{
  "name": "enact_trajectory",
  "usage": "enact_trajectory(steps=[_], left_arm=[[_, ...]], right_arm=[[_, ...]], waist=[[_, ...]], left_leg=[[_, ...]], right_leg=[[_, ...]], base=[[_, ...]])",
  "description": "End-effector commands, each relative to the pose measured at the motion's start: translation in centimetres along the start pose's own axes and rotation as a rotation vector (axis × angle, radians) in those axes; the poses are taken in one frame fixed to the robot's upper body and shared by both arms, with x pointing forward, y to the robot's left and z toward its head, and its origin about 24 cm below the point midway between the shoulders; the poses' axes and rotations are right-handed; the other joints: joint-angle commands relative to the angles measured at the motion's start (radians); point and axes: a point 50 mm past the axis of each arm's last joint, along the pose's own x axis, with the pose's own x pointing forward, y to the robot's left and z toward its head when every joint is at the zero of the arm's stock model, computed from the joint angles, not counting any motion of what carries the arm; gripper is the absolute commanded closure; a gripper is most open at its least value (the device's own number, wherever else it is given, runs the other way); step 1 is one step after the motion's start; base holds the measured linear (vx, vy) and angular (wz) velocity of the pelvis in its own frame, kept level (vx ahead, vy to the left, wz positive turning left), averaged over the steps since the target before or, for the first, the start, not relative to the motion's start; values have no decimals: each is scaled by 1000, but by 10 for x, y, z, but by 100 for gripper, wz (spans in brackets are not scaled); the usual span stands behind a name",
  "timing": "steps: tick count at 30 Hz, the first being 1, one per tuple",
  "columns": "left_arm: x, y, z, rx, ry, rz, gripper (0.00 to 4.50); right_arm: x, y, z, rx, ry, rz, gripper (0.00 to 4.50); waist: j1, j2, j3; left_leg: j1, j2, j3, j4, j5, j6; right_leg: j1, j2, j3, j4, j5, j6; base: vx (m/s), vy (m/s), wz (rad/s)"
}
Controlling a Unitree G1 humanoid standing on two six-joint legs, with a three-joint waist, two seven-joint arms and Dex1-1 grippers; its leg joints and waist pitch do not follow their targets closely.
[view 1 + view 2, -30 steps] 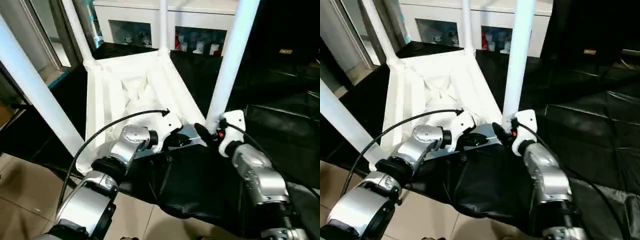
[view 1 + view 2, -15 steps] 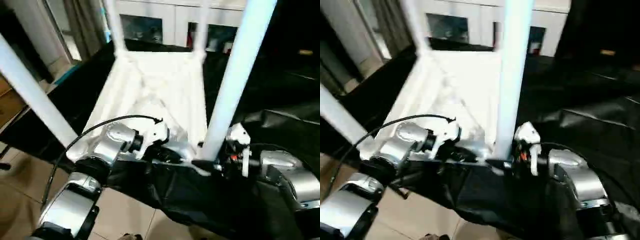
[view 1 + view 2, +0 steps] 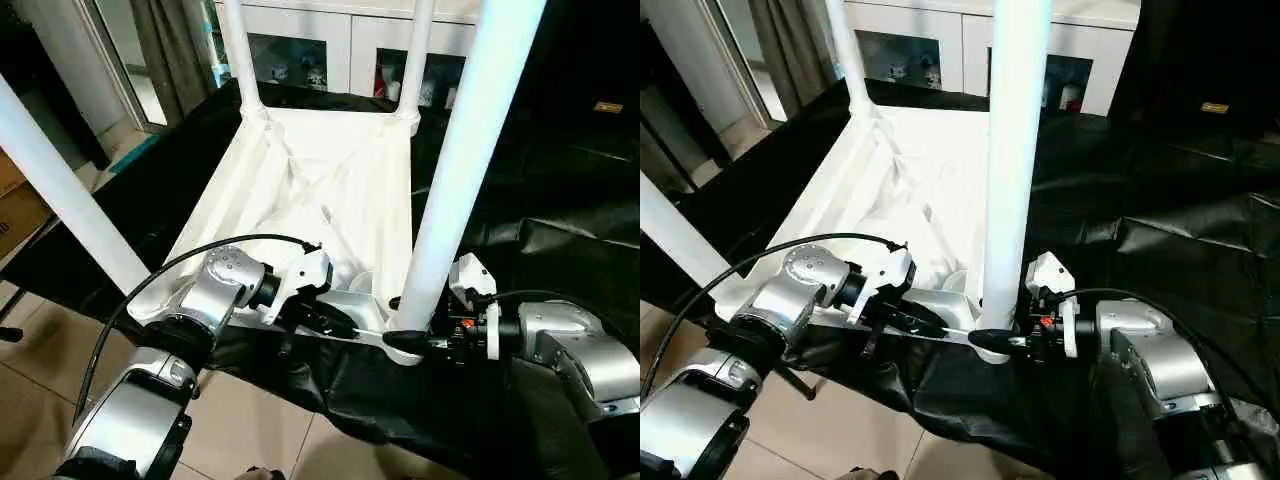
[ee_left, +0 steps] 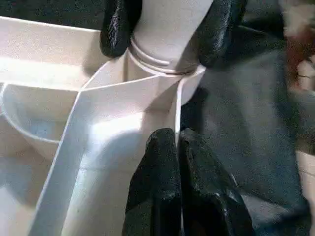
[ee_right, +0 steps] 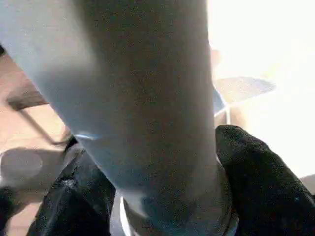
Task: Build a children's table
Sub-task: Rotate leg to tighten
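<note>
A desk [image 3: 560, 190] draped in wrinkled black cloth [image 3: 1160, 230] carries the work. The white children's table [image 3: 320, 190] lies directly on it upside down, ribbed underside up, with its four round legs [image 3: 470, 150] standing upward from the corner sockets. It sits on the left part of the desk, its near edge at the desk's near edge, where the cloth hangs over. Beige tiled floor [image 3: 30, 370] shows below on the near left.
</note>
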Motion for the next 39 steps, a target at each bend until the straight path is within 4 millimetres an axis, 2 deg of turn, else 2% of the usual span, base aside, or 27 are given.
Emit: enact_trajectory(steps=[1,3,4,6,7,11,12,13,15,17,21,22,23,24,25,26,27,29,31,33,34,35,36,39], left_arm=[[8,9,7,-10,-32,110,450],[11,13,9,-13,-43,162,450],[15,18,13,-17,-50,234,450],[22,22,17,-35,-61,293,450],[22,22,17,-35,-61,293,450],[40,28,25,-60,-91,400,450],[53,29,31,-72,-103,441,450],[56,28,32,-72,-107,442,450],[58,28,33,-72,-113,432,450],[61,26,35,-63,-119,404,450],[55,24,34,-45,-115,351,450],[49,23,31,-28,-106,307,450],[49,23,31,-28,-106,307,450],[46,21,28,-19,-98,269,450],[44,19,27,-13,-93,242,450],[40,16,24,-4,-86,199,450],[40,16,24,-4,-86,199,450],[30,11,20,10,-71,115,450],[23,7,16,22,-54,49,450],[17,4,13,24,-37,7,450],[11,2,9,18,-22,-27,450],[10,2,9,17,-21,-28,450],[8,1,7,13,-14,-44,450],[2,-1,5,9,-2,-67,450]], right_arm=[[10,-6,-11,64,-2,-145,179],[14,-13,-16,81,1,-250,184],[20,-18,-22,116,-1,-358,186],[29,-19,-25,159,-19,-428,188],[29,-19,-25,159,-19,-428,192],[53,-17,-25,232,-70,-536,196],[72,-13,-19,221,-89,-555,196],[77,-11,-16,217,-95,-538,196],[80,-9,-14,216,-109,-517,196],[83,-5,-7,221,-147,-465,141],[70,-6,-2,179,-148,-373,107],[60,-6,-1,126,-127,-313,92],[60,-6,-1,126,-127,-313,82],[52,-6,0,104,-118,-276,82],[48,-6,1,96,-112,-251,82],[40,-5,1,78,-98,-208,82],[40,-5,1,78,-98,-208,82],[24,-4,1,54,-57,-122,82],[12,-3,1,38,-19,-60,82],[4,-3,0,24,9,-24,82],[-2,-3,0,11,34,7,82],[-2,-3,0,10,35,8,82],[-5,-4,0,3,48,19,82],[-8,-4,1,-12,65,33,82]], waist=[[-7,-20,-60],[-12,-21,-58],[-24,-21,-54],[-35,-24,-52],[-39,-23,-52],[-47,-23,-50],[-53,-23,-48],[-57,-23,-47],[-57,-22,-46],[-57,-21,-48],[-55,-20,-52],[-52,-20,-55],[-51,-23,-56],[-48,-19,-56],[-47,-21,-58],[-43,-22,-60],[-38,-21,-62],[-36,-20,-65],[-27,-20,-70],[-18,-20,-74],[-15,-21,-76],[-11,-20,-77],[-8,-19,-75],[-1,-22,-70]], left_leg=[[23,27,-15,-70,-230,67],[24,27,-17,-74,-261,48],[23,25,-21,-79,-300,21],[23,22,-24,-83,-332,2],[25,21,-26,-84,-344,-1],[27,20,-24,-85,-361,0],[30,19,-25,-85,-385,-4],[31,18,-28,-87,-402,-12],[30,17,-31,-89,-411,-9],[29,20,-32,-92,-418,-4],[25,23,-30,-93,-387,7],[26,24,-28,-91,-364,18],[25,24,-26,-89,-355,26],[27,24,-22,-86,-333,40],[25,24,-22,-84,-319,47],[21,25,-22,-82,-288,61],[22,27,-20,-78,-254,78],[18,28,-18,-72,-204,97],[18,28,-16,-63,-132,137],[24,29,-13,-56,-100,158],[22,28,-13,-52,-75,173],[25,29,-13,-51,-67,179],[23,30,-12,-50,-58,189],[24,32,-12,-55,-99,172]], right_leg=[[38,-6,0,-56,-170,-257],[35,-8,2,-62,-230,-241],[33,-8,2,-68,-299,-218],[31,-8,1,-75,-366,-187],[29,-8,1,-81,-393,-171],[21,-4,3,-85,-387,-167],[17,-4,1,-90,-431,-154],[17,-4,-1,-94,-470,-139],[18,-5,-2,-97,-491,-125],[18,-3,-1,-97,-471,-118],[25,-2,0,-88,-361,-149],[29,-2,1,-85,-303,-170],[33,-2,1,-83,-285,-175],[30,-4,3,-82,-256,-191],[33,-6,2,-80,-242,-198],[40,-7,0,-76,-215,-208],[40,-5,0,-71,-176,-222],[45,-6,-2,-61,-107,-248],[50,-5,-3,-45,8,-284],[46,-4,-2,-39,78,-301],[47,-4,-3,-34,115,-311],[46,-4,-3,-33,127,-314],[45,-5,-3,-30,133,-319],[44,-7,-3,-37,45,-311]], base=[[0,0,0],[0,0,0],[0,0,0],[0,0,0],[0,0,0],[0,0,0],[0,0,0],[0,0,0],[0,0,0],[0,0,0],[0,0,0],[0,0,0],[0,0,0],[0,0,0],[0,0,0],[0,0,0],[0,0,0],[0,0,0],[25,0,-1],[25,0,-1],[0,0,0],[0,0,0],[0,0,0],[0,0,0]])
